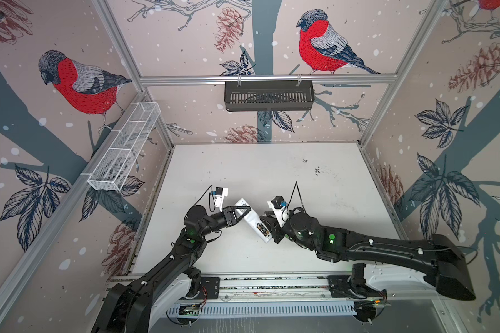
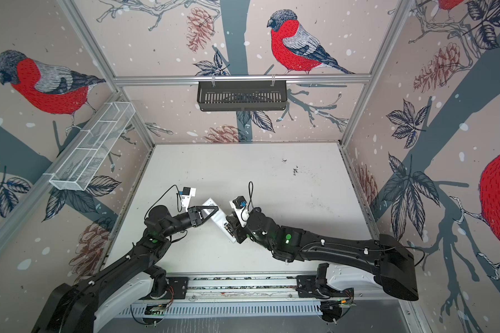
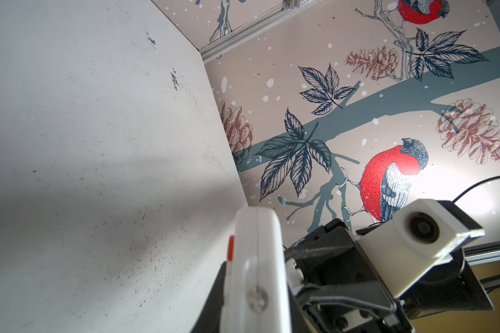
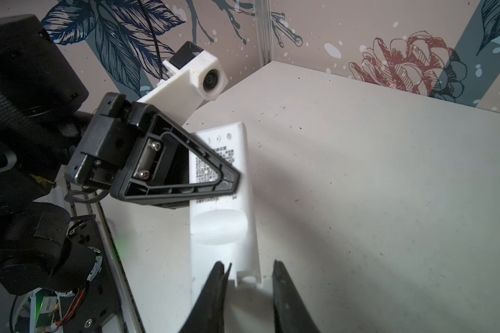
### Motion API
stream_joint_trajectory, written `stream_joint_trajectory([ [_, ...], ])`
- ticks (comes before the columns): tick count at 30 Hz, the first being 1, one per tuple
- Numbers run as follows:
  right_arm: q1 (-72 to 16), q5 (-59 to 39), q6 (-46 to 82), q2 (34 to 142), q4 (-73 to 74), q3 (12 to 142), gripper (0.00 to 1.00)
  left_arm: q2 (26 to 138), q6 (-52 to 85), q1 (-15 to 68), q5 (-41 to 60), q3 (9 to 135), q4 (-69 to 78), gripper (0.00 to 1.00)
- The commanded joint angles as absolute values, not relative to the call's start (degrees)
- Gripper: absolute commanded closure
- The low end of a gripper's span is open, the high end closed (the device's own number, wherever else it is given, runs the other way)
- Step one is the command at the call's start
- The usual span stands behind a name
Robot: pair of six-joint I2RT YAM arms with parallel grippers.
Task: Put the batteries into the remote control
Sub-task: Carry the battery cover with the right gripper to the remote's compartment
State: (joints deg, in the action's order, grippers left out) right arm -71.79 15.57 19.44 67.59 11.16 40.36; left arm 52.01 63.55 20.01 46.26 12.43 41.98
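The remote control (image 1: 254, 220) (image 2: 221, 220) is held slantwise above the table between the two arms, white back up. My left gripper (image 1: 247, 209) (image 3: 256, 288) is shut on its far end, one finger on the back and one on the button face. In a top view the batteries (image 1: 262, 229) show as dark cells with gold specks in the open compartment near the remote's other end. My right gripper (image 1: 269, 230) (image 4: 250, 274) is over that end. Its jaws stand a little apart, with the remote's white battery cover held between them. In the right wrist view the compartment is hidden under the fingers.
The white table (image 1: 272, 173) is scuffed. A black slotted basket (image 1: 269, 95) hangs on the back wall. A white wire basket (image 1: 124, 147) hangs on the left wall. A metal rail (image 1: 272, 284) with the arm bases runs along the front edge.
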Motion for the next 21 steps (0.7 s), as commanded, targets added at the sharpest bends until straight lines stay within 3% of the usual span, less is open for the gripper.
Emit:
stream_joint_trajectory([
  [1,-73.74,20.34,18.31,68.44,14.99,40.67,0.74,52.12,65.96,19.53,46.71,12.46,48.15,1.0],
  [21,-77.3,23.71,13.65,73.39,14.53,41.89,0.73,51.06,68.07,16.42,49.66,12.3,50.43,1.0],
])
